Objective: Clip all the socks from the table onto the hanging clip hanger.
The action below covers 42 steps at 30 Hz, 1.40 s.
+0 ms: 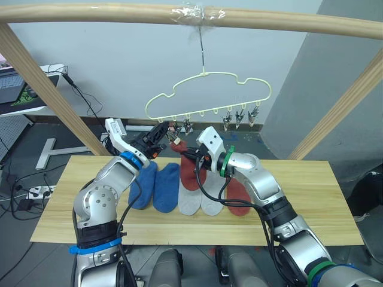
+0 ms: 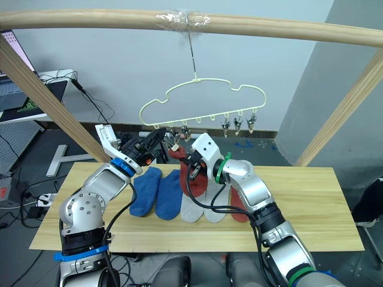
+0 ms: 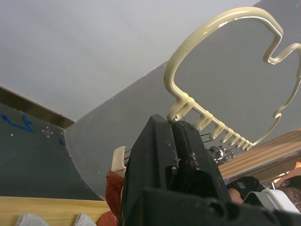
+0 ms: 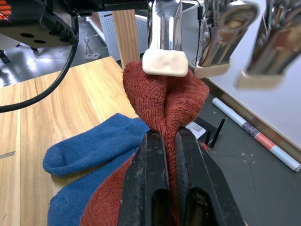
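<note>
Under the clip hanger (image 1: 206,95), right gripper (image 4: 169,141) pinches a rust sock (image 4: 164,101), cuff up, long axis roughly vertical; left gripper (image 3: 175,136) looks pressed together at a clip. No legible writing.

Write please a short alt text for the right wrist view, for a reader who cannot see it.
The right hand pinches a rust red sock and lifts its top edge to a metal clip of the clip hanger. Two blue socks lie below on the wooden table.
</note>
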Each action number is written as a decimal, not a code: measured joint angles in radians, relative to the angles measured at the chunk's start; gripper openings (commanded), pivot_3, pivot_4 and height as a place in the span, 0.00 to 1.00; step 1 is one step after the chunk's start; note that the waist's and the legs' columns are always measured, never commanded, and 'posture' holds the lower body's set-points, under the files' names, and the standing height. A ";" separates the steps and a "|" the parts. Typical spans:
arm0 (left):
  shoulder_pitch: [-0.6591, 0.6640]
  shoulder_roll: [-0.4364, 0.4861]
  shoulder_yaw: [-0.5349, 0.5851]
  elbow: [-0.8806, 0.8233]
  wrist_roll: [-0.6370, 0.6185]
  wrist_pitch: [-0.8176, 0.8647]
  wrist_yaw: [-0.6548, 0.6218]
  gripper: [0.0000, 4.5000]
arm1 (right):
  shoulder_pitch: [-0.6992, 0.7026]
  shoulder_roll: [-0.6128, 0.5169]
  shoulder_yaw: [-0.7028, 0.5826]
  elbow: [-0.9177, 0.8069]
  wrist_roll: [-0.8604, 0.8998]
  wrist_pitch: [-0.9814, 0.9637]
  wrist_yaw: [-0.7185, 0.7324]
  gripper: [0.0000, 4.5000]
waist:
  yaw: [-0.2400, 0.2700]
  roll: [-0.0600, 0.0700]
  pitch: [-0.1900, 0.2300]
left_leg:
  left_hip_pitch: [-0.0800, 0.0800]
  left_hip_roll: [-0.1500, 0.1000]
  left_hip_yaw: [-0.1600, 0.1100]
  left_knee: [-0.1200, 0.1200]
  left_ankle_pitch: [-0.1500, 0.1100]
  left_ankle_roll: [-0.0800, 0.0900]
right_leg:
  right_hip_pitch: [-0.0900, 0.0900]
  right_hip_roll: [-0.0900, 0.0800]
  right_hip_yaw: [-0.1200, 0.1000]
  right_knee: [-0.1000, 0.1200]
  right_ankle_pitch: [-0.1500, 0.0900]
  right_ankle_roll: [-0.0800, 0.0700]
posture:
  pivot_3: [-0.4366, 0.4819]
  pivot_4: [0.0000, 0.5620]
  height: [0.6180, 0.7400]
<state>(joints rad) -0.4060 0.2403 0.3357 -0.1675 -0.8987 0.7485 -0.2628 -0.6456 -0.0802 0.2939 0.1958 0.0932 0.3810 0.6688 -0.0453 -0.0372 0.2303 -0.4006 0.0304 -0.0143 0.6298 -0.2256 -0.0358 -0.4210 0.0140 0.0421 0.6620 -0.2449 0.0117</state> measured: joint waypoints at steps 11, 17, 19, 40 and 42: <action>-0.015 0.025 0.003 0.025 0.002 -0.017 -0.008 0.00 | 0.050 -0.047 -0.004 -0.138 0.019 0.063 0.005 0.01 | 0.001 0.000 0.000 | 0.000 0.000 0.000 0.000 0.000 0.000 | 0.000 0.000 0.000 0.000 0.000 0.000 | 0.51 0.35 1.00; -0.017 0.019 -0.001 0.025 0.002 -0.018 -0.008 0.00 | 0.031 -0.010 -0.003 -0.130 0.023 0.075 -0.004 0.01 | 0.001 0.000 0.000 | 0.000 0.000 0.000 0.000 0.000 0.000 | 0.000 0.000 0.000 0.000 0.000 0.000 | 0.51 0.35 1.00; -0.018 0.019 -0.001 0.025 0.002 -0.019 -0.007 0.00 | 0.028 -0.001 0.001 -0.123 0.023 0.074 -0.005 0.01 | 0.002 0.000 0.000 | 0.000 0.000 0.000 0.000 0.000 0.000 | 0.000 0.000 0.000 0.000 0.000 0.000 | 0.52 0.36 1.00; -0.031 0.017 0.003 0.029 -0.004 -0.016 0.009 0.00 | -0.009 0.032 0.003 -0.051 0.017 0.061 0.004 0.01 | 0.006 0.000 0.000 | 0.000 0.000 0.000 0.000 0.000 0.000 | 0.000 0.000 0.000 0.000 0.000 0.000 | 0.53 0.38 1.00; -0.031 0.017 0.003 0.029 -0.005 -0.015 0.009 0.00 | -0.010 0.040 0.002 -0.040 0.017 0.059 0.001 0.01 | 0.006 0.000 0.000 | 0.000 0.000 0.000 0.000 0.000 0.000 | 0.000 0.000 0.000 0.000 0.000 0.000 | 0.53 0.38 1.00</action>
<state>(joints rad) -0.4373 0.2577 0.3385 -0.1385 -0.9033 0.7335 -0.2540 -0.6558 -0.0407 0.2961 0.1563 0.1106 0.4399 0.6699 -0.0392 -0.0372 0.2302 -0.4009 0.0306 -0.0146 0.6298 -0.2256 -0.0359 -0.4211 0.0139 0.0419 0.6621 -0.2449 0.0116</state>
